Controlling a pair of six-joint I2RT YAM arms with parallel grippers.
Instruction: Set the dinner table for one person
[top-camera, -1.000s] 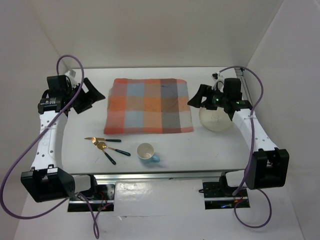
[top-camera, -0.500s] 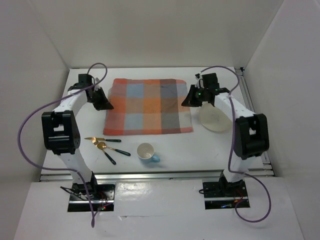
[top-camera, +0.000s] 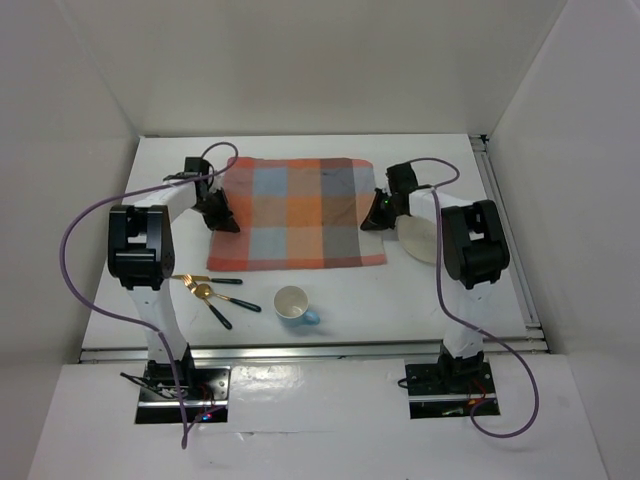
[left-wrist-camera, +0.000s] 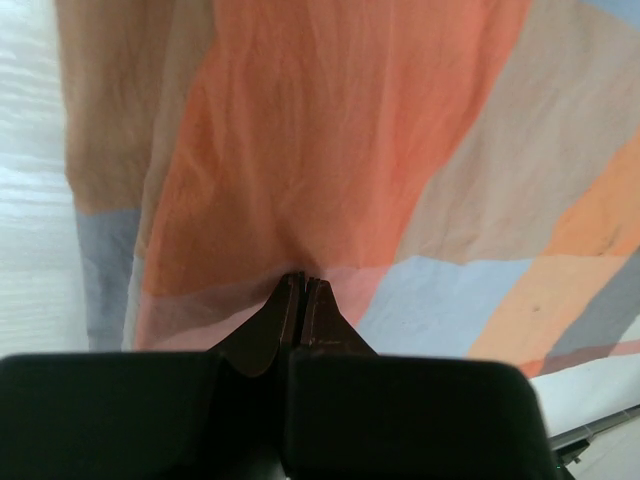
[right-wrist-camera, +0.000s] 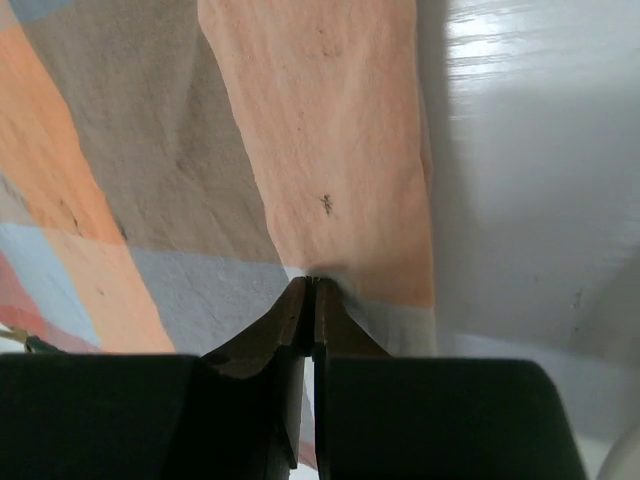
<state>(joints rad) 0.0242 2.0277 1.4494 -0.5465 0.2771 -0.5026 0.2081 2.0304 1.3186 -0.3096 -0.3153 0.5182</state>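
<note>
The left tool and right tool have both just closed, each pinching a side edge of the checked cloth. The cloth now looks ready to be repositioned on the bench.

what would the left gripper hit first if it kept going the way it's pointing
The checked cloth: the left gripper is shut with its tips right at the fabric, apparently pinching it.

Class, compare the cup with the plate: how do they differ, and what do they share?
The cup is small and deep, the plate wide and shallow. The cup shows blue on its side; the plate is plain pale. The cup stands in full view; the right arm covers part of the plate. Both are round and rest on the table, off the checked cloth.
</note>
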